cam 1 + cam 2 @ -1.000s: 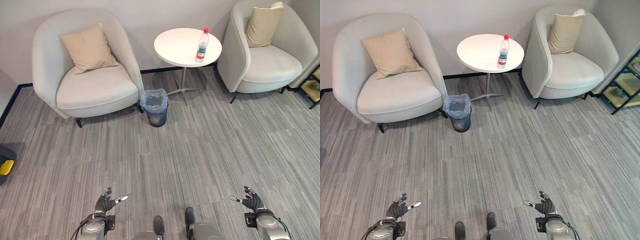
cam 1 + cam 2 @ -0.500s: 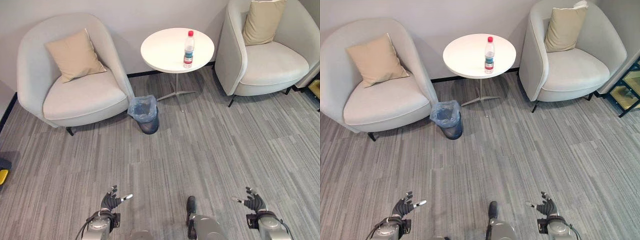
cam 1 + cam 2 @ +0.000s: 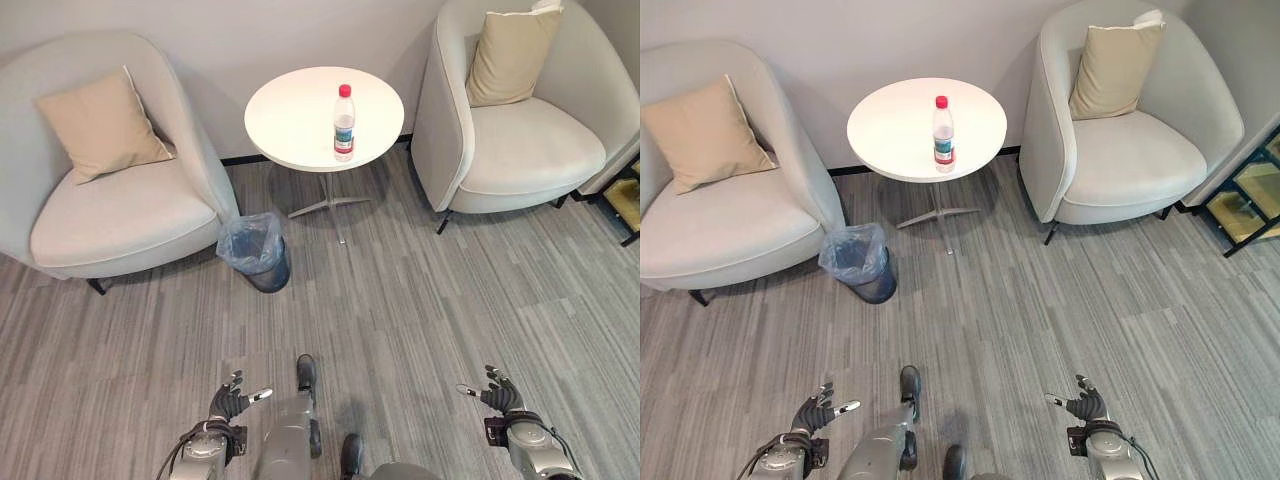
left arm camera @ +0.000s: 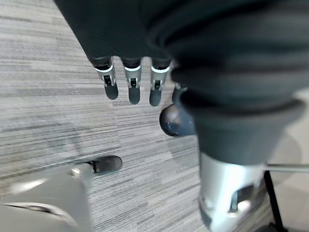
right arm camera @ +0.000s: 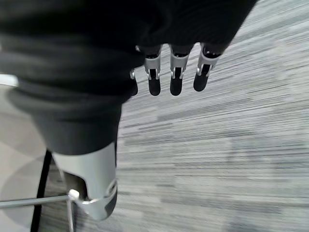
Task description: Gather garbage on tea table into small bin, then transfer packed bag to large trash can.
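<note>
clear plastic bottle (image 3: 343,122) upright, red-capped, on round white tea table (image 3: 290,125) | small bin (image 3: 257,253) with crinkly blue liner on striped grey carpet | left hand (image 3: 229,402), right hand (image 3: 497,396): fingers spread, empty

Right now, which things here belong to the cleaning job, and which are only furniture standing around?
Job: clear plastic bottle with red cap; round white tea table; small dark bin lined with a blue bag.
Not job: two light grey armchairs; two beige cushions.
</note>
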{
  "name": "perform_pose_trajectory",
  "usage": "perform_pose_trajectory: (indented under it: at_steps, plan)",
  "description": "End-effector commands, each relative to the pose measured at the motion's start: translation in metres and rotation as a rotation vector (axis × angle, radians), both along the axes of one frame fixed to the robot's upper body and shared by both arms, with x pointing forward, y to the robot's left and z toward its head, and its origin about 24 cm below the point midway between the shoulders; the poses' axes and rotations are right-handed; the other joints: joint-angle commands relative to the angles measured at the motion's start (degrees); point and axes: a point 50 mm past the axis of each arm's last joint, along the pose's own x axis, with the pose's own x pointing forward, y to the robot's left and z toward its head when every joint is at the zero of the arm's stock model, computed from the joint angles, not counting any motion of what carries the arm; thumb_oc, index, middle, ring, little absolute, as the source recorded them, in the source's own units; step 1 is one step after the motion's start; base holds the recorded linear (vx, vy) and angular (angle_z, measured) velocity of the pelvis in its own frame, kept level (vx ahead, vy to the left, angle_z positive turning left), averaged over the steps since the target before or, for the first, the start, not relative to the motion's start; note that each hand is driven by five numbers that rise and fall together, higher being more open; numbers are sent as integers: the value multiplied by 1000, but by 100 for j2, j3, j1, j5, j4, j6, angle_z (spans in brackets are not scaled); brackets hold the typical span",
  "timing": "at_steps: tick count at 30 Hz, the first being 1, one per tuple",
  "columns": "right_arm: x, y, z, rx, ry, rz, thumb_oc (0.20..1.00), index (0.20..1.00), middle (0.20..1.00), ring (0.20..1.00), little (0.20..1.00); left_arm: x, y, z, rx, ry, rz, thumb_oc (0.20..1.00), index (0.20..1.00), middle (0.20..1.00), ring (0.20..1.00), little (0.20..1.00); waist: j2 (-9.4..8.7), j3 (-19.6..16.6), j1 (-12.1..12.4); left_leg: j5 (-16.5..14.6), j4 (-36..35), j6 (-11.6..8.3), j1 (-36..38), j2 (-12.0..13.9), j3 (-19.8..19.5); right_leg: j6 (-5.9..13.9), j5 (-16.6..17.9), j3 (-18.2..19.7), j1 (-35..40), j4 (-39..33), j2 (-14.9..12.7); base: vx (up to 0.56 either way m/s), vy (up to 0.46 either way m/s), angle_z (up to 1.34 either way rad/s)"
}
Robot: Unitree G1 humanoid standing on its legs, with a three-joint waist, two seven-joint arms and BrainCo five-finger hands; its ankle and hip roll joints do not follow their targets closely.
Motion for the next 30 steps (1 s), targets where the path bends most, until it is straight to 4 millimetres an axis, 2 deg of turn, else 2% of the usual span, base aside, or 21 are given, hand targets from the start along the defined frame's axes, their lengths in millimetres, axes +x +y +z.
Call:
perform_pose_trajectory:
  at_steps: [1,3,4,5,7,9,12,15,19,20,21,24,26,29,30]
  plan:
    - [2,-6,12,-28,-67,20,1000,1000,1000,1000,1000,13,15,15,31,-83,16,1000,1000,1000,1000,1000,-89,-242,115,-200,812,-104,-7,201,-78,687,-676,59,160,509,-1003,399,153,-45]
    - [5,2,11,-7,-73,40,1000,1000,1000,1000,1000,15,18,16,44,-84,5,1000,1000,1000,1000,1000,-193,-369,155,-484,1058,59,27,100,-65,797,-607,220,-44,994,-1166,474,228,-61]
    - [9,7,12,-1,-86,58,1000,1000,1000,1000,1000,16,22,19,51,-95,12,1000,1000,1000,1000,1000,-239,-389,173,-742,1064,223,172,-61,-68,993,-336,241,-299,1605,-1274,359,205,-47]
    - [9,7,13,-1,-86,58,1000,1000,1000,1000,1000,16,22,19,51,-95,12,1000,1000,1000,1000,1000,-227,-402,181,-732,1059,220,156,-44,-65,989,-320,251,-320,1600,-1258,239,142,-32]
    - [15,12,16,4,-105,82,1000,1000,1000,1000,1000,19,25,22,64,-106,16,1000,1000,1000,1000,1000,-182,-342,138,-901,1001,343,372,-111,-76,1093,98,262,-872,2251,-1323,160,105,-14]
    - [20,14,19,2,-120,100,1000,1000,1000,1000,1000,23,25,24,70,-118,13,1000,1000,1000,1000,1000,-63,-265,48,-1001,830,406,692,-133,-143,1029,143,127,-1391,2367,-1318,221,113,-25]
    - [22,14,21,1,-126,108,1000,1000,1000,1000,1000,24,24,23,68,-114,-4,1000,1000,1000,1000,1000,88,-135,-136,-1101,583,422,1155,-165,-273,906,-19,-94,-1886,2006,-1186,268,65,28]
    - [21,12,20,-7,-117,107,1000,1000,1000,1000,1000,23,20,19,59,-96,-3,1000,1000,1000,1000,1000,100,12,-301,-1260,480,393,1555,-271,-442,884,215,-292,-2178,1285,-1138,263,-27,28]
    - [19,11,18,-15,-103,111,1000,1000,1000,1000,1000,23,20,19,62,-96,3,1000,1000,1000,1000,1000,91,118,-399,-1429,521,326,1830,-352,-621,947,431,-239,-2437,1016,-1100,314,-95,34]
    - [13,11,16,-11,-95,114,1000,1000,1000,1000,1000,20,19,17,62,-88,-12,1000,1000,1000,1000,1000,47,63,-395,-1590,599,304,1925,-436,-740,870,439,-154,-2289,957,-1109,200,-100,33]
    - [13,11,16,-11,-95,114,1000,1000,1000,1000,1000,20,19,17,62,-87,-12,1000,1000,1000,1000,1000,51,69,-403,-1598,608,303,1930,-433,-749,870,437,-164,-2275,954,-1108,334,-183,70]
    - [14,6,20,-14,-121,91,1000,1000,1000,1000,1000,19,10,11,32,-61,-20,1000,1000,1000,1000,1000,127,-89,-449,-1764,978,59,1872,-238,-780,659,310,-351,-2055,963,-1138,312,-221,98]
    - [16,3,22,-22,-130,85,1000,1000,1000,1000,1000,22,6,10,21,-56,-33,1000,1000,1000,1000,1000,126,-56,-475,-1623,1510,-59,1644,-96,-672,551,227,-441,-1946,966,-1146,187,-157,93]
    - [17,0,25,-40,-132,94,1000,1000,1000,1000,1000,25,1,10,14,-57,-51,1000,1000,1000,1000,1000,124,-22,-478,-1497,1918,-100,1431,20,-657,430,90,-475,-1728,880,-1063,138,-85,39]
    - [18,-2,26,-50,-132,98,1000,1000,1000,1000,1000,26,1,10,15,-55,-56,1000,1000,1000,1000,1000,118,-32,-471,-1510,1824,-89,1387,70,-611,425,37,-501,-1631,817,-1061,171,-70,11]
